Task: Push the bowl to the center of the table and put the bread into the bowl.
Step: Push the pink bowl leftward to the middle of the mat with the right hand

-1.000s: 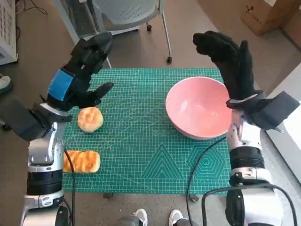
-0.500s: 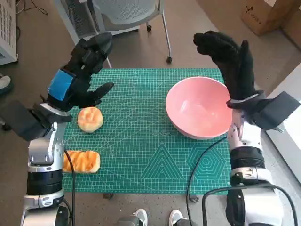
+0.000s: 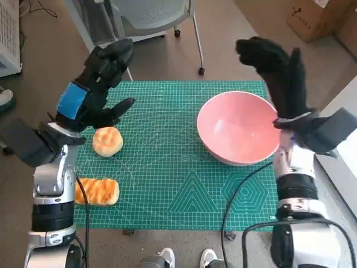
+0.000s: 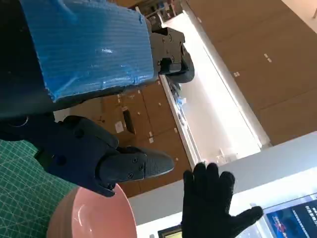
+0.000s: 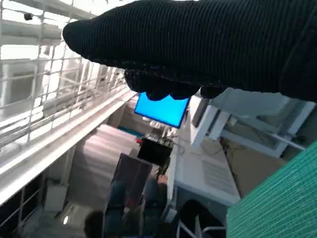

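A pink bowl (image 3: 239, 128) stands empty on the right side of the green cutting mat (image 3: 173, 167); its rim also shows in the left wrist view (image 4: 94, 218). A round bread roll (image 3: 107, 141) lies at the mat's left, and a long glazed bread (image 3: 97, 191) lies nearer the front left edge. My left hand (image 3: 95, 84) hovers above and behind the roll, fingers apart, holding nothing. My right hand (image 3: 276, 72) is raised beside the bowl's far right rim, fingers apart and empty; the left wrist view also shows the gloved right hand (image 4: 213, 203).
An office chair (image 3: 150, 17) stands behind the table. A cardboard box (image 3: 318, 17) sits on the floor at the back right. A black cable (image 3: 240, 190) crosses the mat's front right. Feet (image 3: 184, 258) show at the front edge. A person (image 5: 131, 198) sits in the right wrist view.
My right hand has shifted slightly to the right, away from over the bowl. The left hand, bowl and breads have not moved.
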